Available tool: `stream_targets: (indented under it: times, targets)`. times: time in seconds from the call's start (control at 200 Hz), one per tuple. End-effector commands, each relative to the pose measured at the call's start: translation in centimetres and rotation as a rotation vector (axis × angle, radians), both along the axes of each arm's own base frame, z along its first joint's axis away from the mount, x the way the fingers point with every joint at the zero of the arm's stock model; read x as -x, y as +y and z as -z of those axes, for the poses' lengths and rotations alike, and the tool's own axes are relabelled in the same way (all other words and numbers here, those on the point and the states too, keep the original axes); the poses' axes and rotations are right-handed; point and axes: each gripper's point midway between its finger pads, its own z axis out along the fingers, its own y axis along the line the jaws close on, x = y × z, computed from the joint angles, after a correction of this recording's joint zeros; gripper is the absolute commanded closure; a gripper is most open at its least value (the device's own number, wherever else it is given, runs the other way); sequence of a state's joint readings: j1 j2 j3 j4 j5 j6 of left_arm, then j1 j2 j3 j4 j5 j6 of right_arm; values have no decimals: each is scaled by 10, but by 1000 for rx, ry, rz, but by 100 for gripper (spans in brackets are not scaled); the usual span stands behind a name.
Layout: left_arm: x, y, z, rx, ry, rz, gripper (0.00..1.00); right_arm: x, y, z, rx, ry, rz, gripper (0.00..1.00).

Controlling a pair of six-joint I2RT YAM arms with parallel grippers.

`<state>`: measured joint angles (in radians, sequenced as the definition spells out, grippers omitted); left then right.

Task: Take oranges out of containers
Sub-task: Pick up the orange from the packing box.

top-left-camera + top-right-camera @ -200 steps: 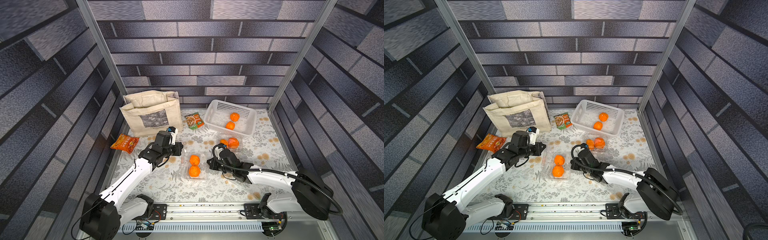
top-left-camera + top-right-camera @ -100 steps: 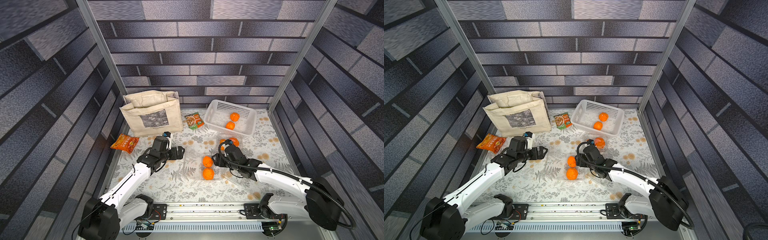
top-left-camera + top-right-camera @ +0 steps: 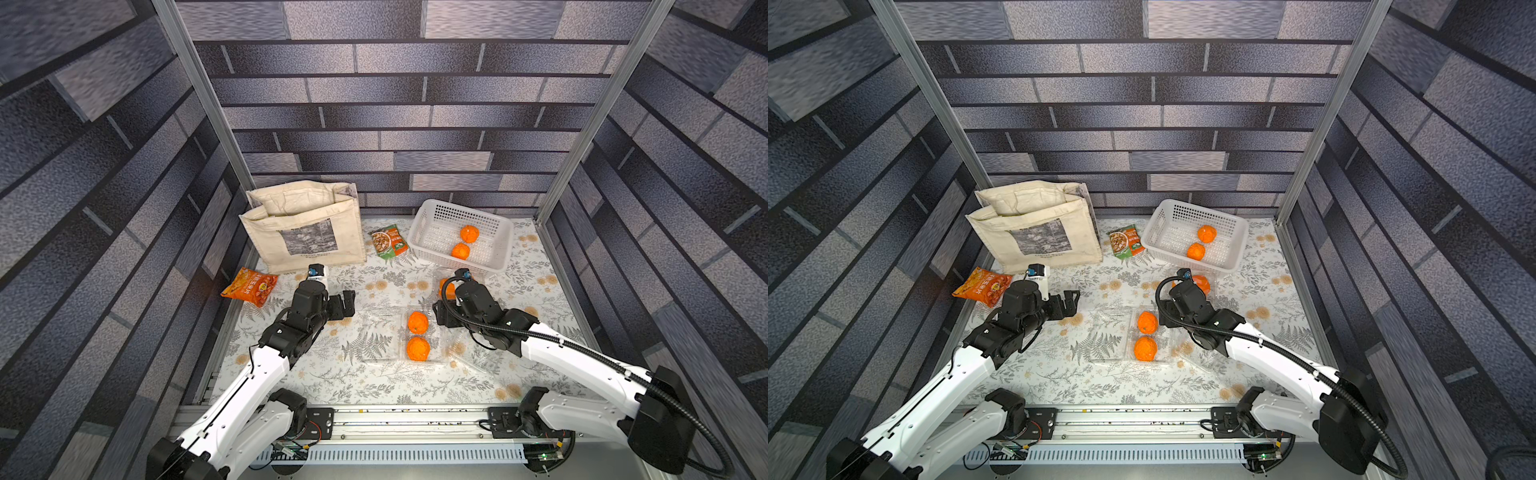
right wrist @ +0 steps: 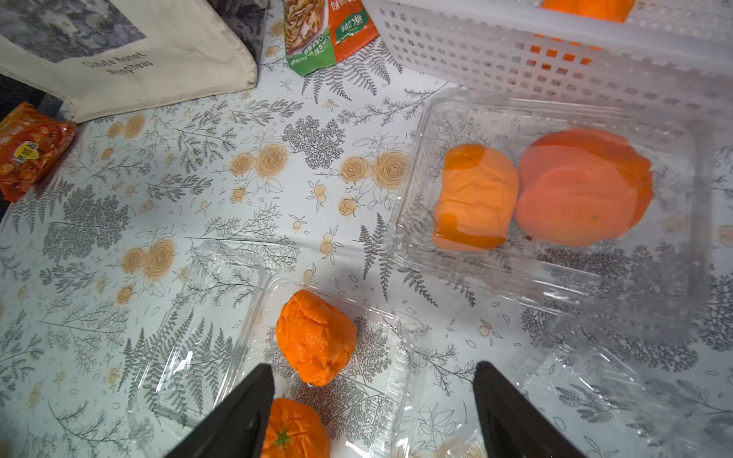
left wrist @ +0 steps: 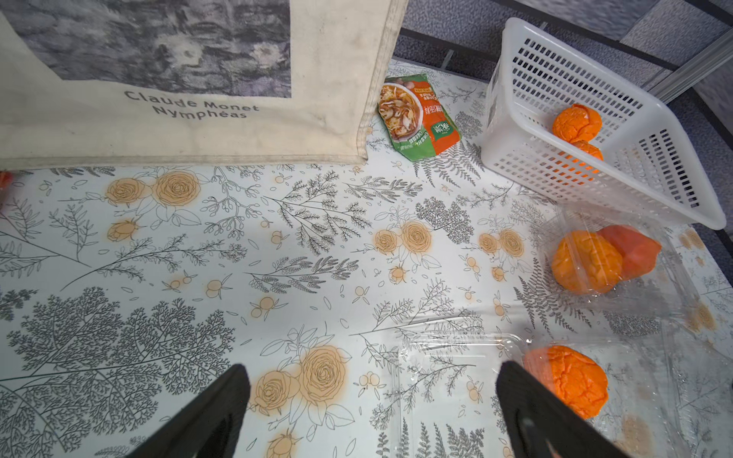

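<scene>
While two lumpy bright-orange fruits [image 3: 469, 234] sit in the white perforated basket [image 3: 434, 232] at 1 o'clock, four are left boxed: opened clear plastic clamshell [image 3: 434, 332] at bench [image 3: 316, 374] centre, lidded clamshell [image 4: 555, 273] at 2 o'clock. Left end effector [image 5: 373, 380], right end effector [image 4: 373, 376]: apart, empty.

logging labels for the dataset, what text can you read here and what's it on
"Claude Monet Nymphéas": on the beige tote bag, under its grey picture.
On the green and orange snack packet: Chinese characters, too small to read.
On the orange snack packet: characters too blurred to read.
No other text shows.
</scene>
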<state>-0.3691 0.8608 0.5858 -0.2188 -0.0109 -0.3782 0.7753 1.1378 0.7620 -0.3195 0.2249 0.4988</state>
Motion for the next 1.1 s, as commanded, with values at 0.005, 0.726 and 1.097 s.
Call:
stream_targets:
  times: [0.005, 0.726, 1.097]
  targets:
    - [1, -10, 8, 71, -19, 29, 0, 14, 10, 3, -25, 48, -97, 20]
    - [16, -55, 25, 80, -28, 128, 0, 12, 54, 95, -65, 287, -131, 27]
    - [17, -56, 30, 86, -22, 128, 0, 2, 56, 80, -81, 204, -133, 72]
